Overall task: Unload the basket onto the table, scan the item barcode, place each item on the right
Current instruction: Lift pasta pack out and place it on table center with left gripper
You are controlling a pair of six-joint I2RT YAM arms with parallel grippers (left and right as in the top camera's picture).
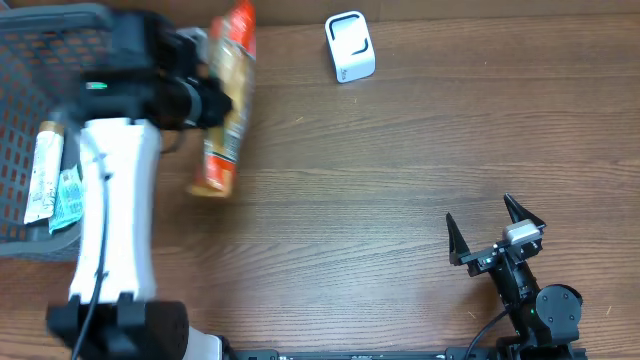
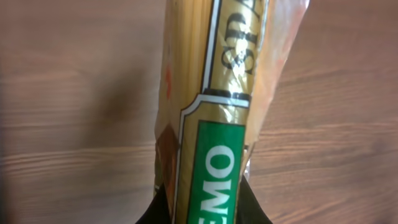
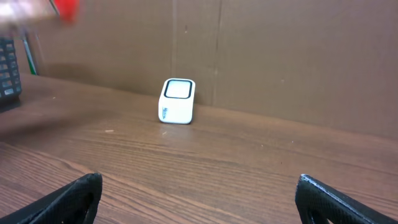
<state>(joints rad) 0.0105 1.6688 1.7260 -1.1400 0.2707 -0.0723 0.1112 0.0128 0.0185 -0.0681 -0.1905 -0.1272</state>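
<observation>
Transport step: left pincer [image 1: 208, 103], clamped on spaghetti packet [image 1: 222, 110], must next present its barcode to the scanner [image 1: 350, 47] at one o'clock; right pincer [image 1: 497, 232] gapes empty

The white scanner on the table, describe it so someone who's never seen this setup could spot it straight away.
Start at the wooden table and go to its far edge, right of the grey basket. The scanner stands alone there: a small white rounded cube with a dark-rimmed window, unlike the long gold spaghetti packet nearby.
</observation>
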